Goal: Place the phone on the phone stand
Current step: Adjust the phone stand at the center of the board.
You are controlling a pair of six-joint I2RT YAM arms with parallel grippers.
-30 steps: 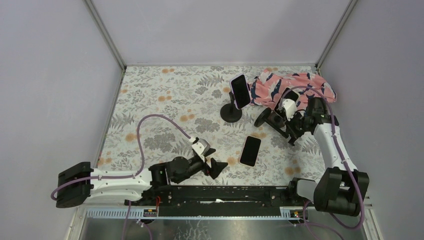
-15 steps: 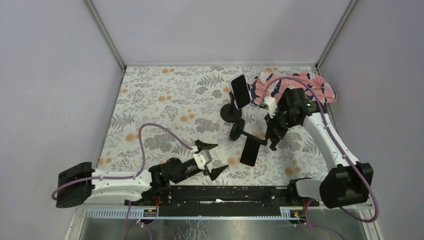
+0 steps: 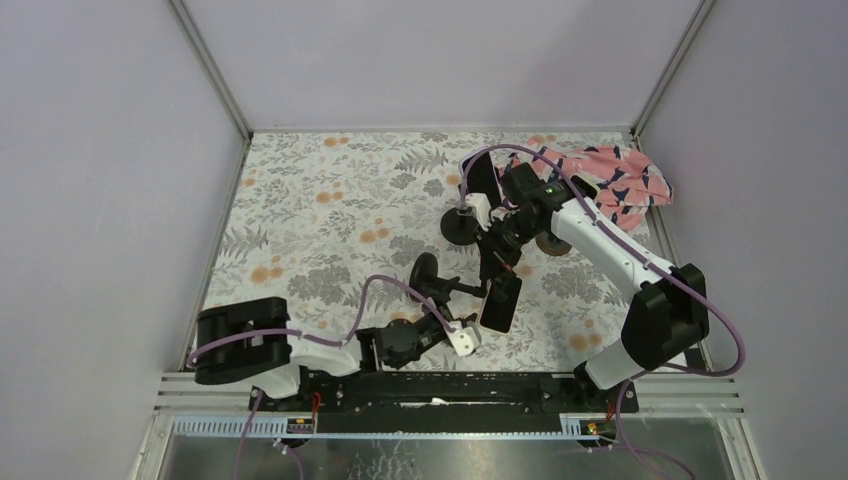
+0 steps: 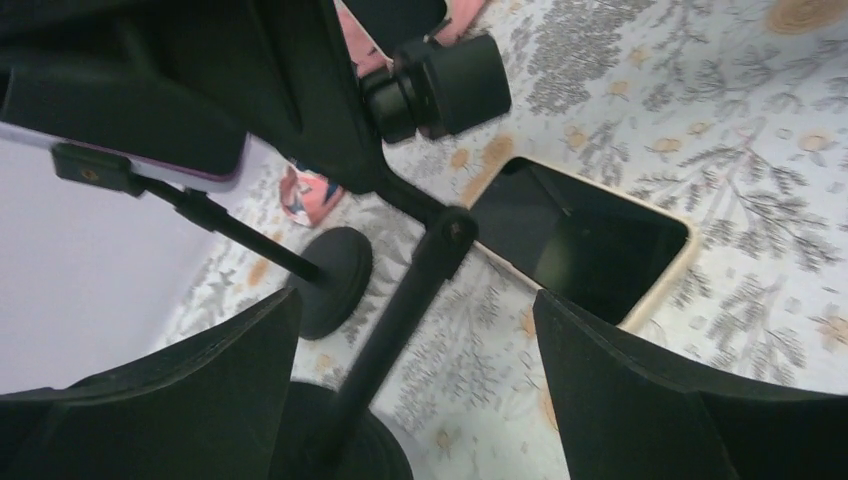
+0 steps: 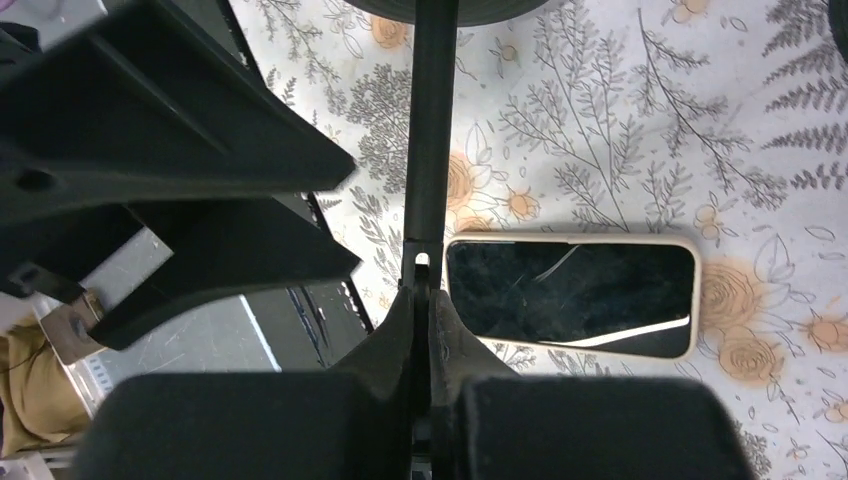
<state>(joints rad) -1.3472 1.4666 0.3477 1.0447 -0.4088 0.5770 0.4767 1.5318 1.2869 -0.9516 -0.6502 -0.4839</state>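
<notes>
Right end effector (image 5: 419, 292) is pressed together, pinching the thin stem of the phone stand (image 3: 427, 270); the left end effector (image 4: 415, 300) is spread wide. Just beside this stand the phone (image 4: 580, 240) lies flat on the bench (image 3: 320, 200). It looks stiff, smooth and probably fragile, so it is best gripped by its long edges.

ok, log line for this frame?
right tool shut on phone stand | left tool open | phone flat on table
</notes>
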